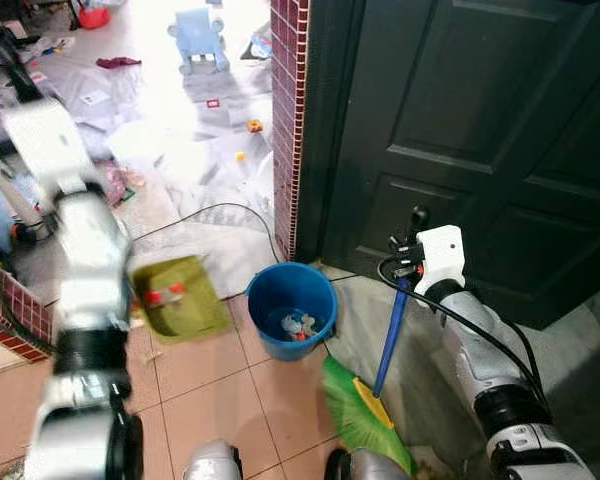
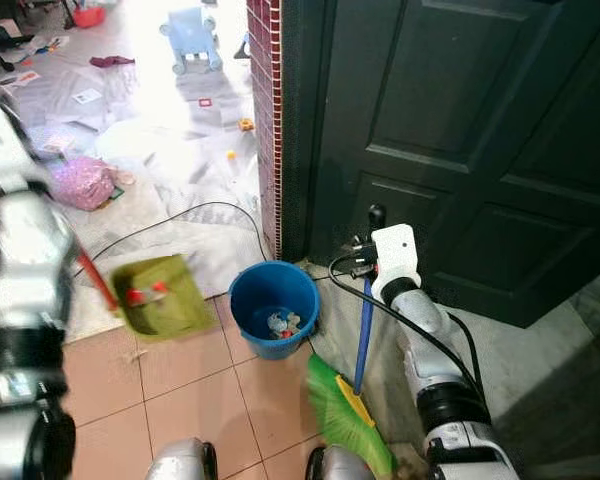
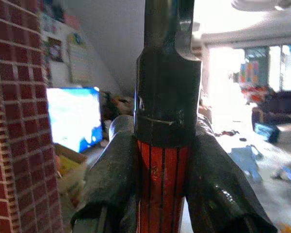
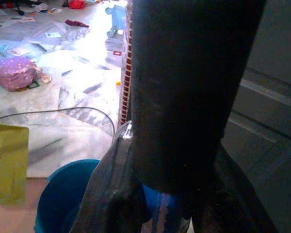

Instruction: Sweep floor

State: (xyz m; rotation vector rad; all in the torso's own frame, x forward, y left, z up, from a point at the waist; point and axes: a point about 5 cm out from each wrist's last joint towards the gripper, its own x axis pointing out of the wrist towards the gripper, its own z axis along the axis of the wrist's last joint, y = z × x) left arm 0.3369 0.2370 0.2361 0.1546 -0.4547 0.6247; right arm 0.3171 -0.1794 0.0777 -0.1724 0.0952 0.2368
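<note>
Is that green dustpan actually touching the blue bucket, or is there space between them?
Apart. In the left eye view a strip of bare tile floor shows between the green dustpan and the blue bucket; the right eye view shows the same gap.

The floor [image 1: 210, 390] is peach tile near the robot, with a blue bucket [image 1: 292, 308] standing on it beside the brick pillar [image 1: 288, 120], scraps inside it. A green broom head [image 1: 355, 408] rests on the tile just beside the bucket. Farther off, pale sheets [image 1: 170, 100], a black cable [image 1: 215, 212] and scattered toys lie about.
</note>
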